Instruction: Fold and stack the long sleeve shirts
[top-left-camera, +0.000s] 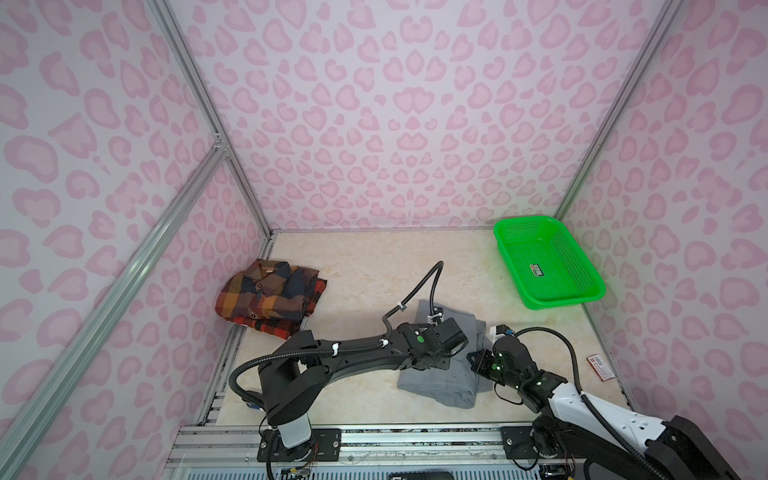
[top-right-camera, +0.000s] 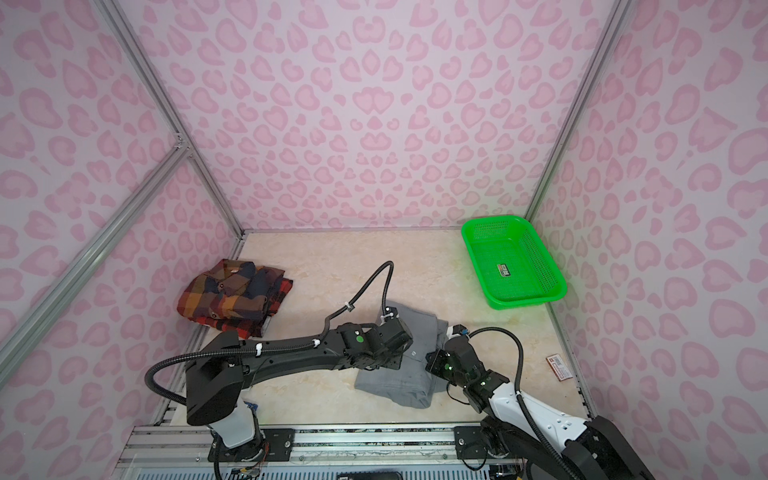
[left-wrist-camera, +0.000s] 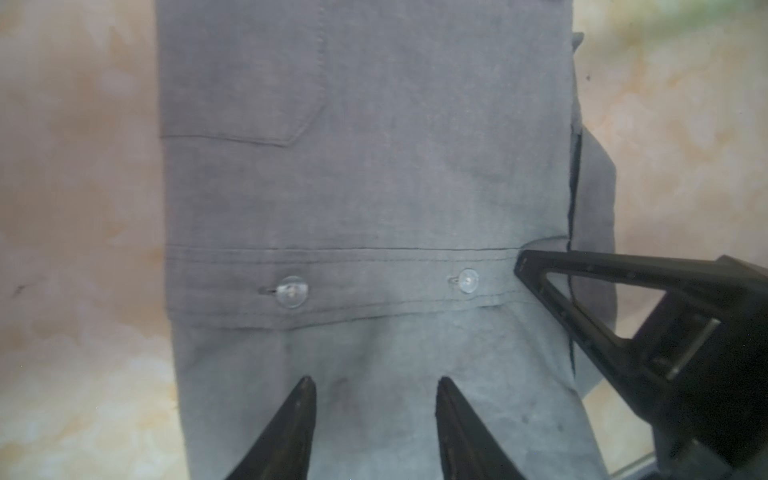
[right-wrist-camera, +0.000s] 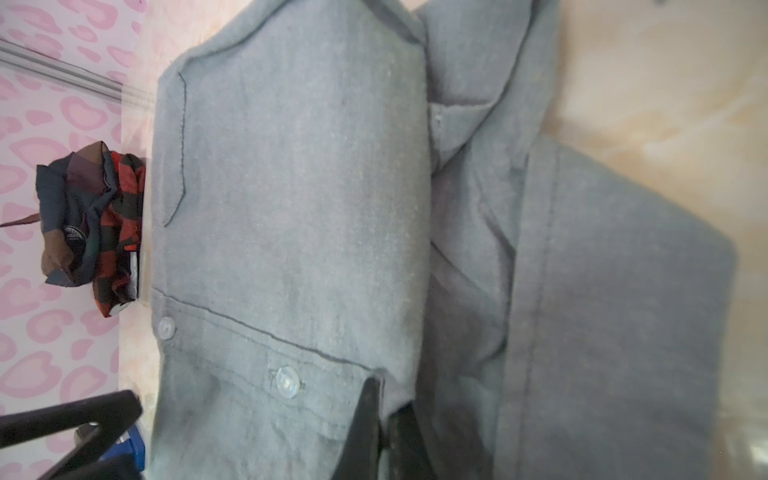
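- The gray shirt (top-left-camera: 438, 386) lies folded into a thick oblong on the near middle of the glossy, marble-patterned tabletop (top-left-camera: 374, 266). Its weave is fine and matte, with a stitched chest pocket (left-wrist-camera: 249, 83) and clear round buttons (left-wrist-camera: 292, 291) along the placket.
- The left gripper (left-wrist-camera: 374, 382) hangs just over the cloth. Its tapered black fingers stand roughly half apart with nothing between them; I cannot tell whether the tips touch the fabric.
- The right gripper (right-wrist-camera: 384, 401) is pinched tight on the gray shirt's folded side edge, beside the placket.
- The plaid shirt (top-left-camera: 270, 297) sits as a soft, lumpy folded bundle in the far left corner against the wall, well apart from the gray one.
- A bright green plastic mesh basket (top-left-camera: 557, 301), rectangular with rounded corners, rests in the far right corner with a small label on its floor.
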